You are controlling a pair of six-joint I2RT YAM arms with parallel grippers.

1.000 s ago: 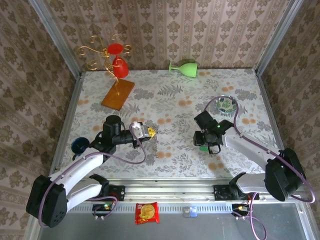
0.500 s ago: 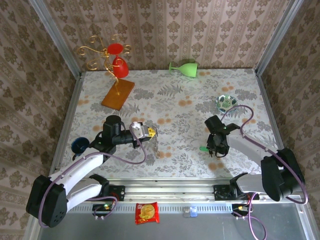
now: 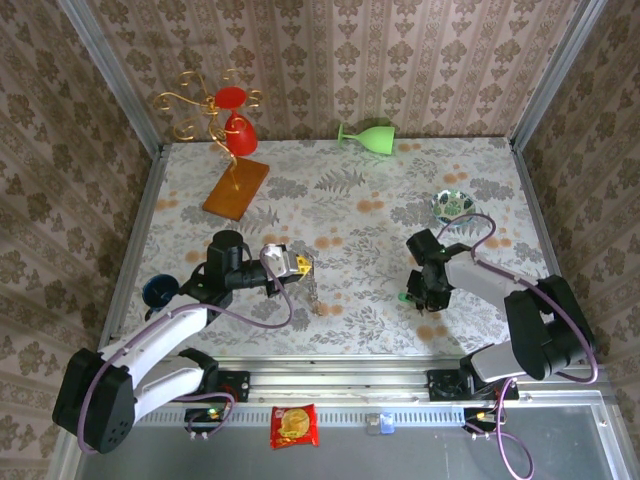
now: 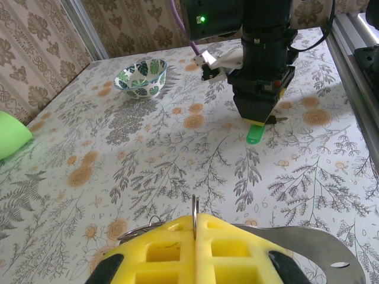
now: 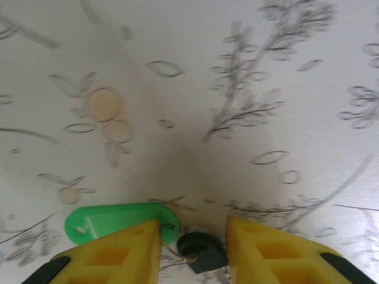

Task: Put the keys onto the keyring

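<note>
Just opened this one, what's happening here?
The left pincer is shut on the keyring, holding it above the table. The right pincer is down at the table, jaws open either side of the dark-headed key, a green key tag lying beside it. The key isn't on the keyring yet.

Pale cream surface [image 3: 350, 210], printed all over with grey fern leaves and soft orange blossoms. Beige-brown wallpaper walls [image 3: 400, 50] in a striped damask motif. At twelve o'clock, a bright green plastic goblet [image 3: 368, 135]. At eleven o'clock, a red plastic cup [image 3: 237, 128] on a gold wire stand [image 3: 195, 105] with an orange-brown wooden base [image 3: 237, 188]. At two o'clock, a small round bowl [image 3: 452, 207], white with dark green leaf print. Yellow on the left claw [image 4: 195, 222], around a thin grey metal keyring [image 4: 194, 208]. Yellow again on the right claw [image 5: 194, 236], beside a bright green plastic key tag and a key with a black rounded head [image 5: 201, 251]. Black-and-white arms [image 3: 165, 345], purple cables [image 3: 255, 320]. At six o'clock, a red and yellow snack packet [image 3: 295, 425].
</note>
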